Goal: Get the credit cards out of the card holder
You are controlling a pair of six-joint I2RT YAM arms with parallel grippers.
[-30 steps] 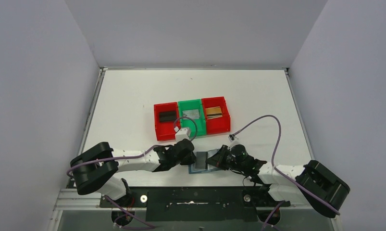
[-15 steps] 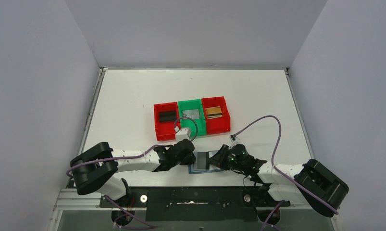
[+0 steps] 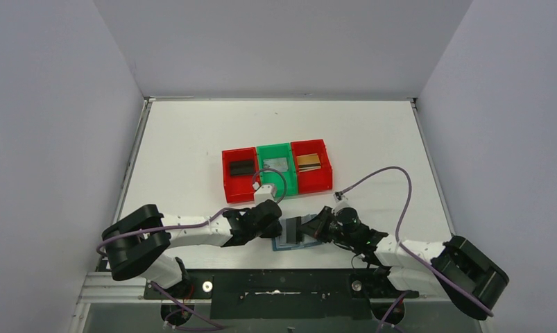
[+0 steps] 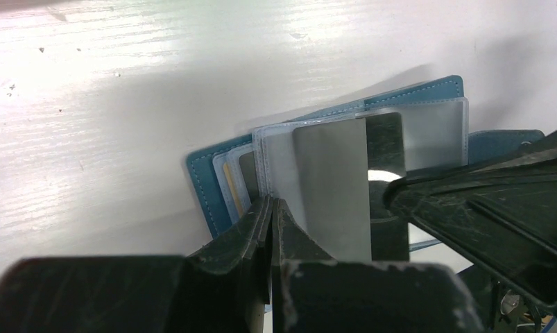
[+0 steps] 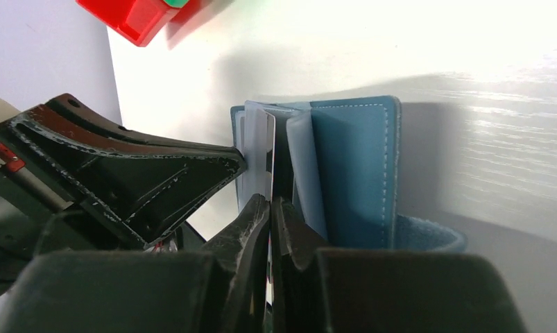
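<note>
Left gripper [image 4: 272, 216] is pinched shut on the holder's [image 4: 209, 173] sleeve [image 4: 428, 132]. Right gripper [image 5: 270, 211], at 3 o'clock, is closed on the card [image 4: 331, 180]. Extraction step; next likely needs a straight pull toward 3 o'clock.

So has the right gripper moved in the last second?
Yes, slightly: the right gripper has drawn back rightward, away from the green bin, shut on a card.

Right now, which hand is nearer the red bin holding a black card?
Left. The left hand is near-right of the red bin; the right hand lies farther right.
</note>
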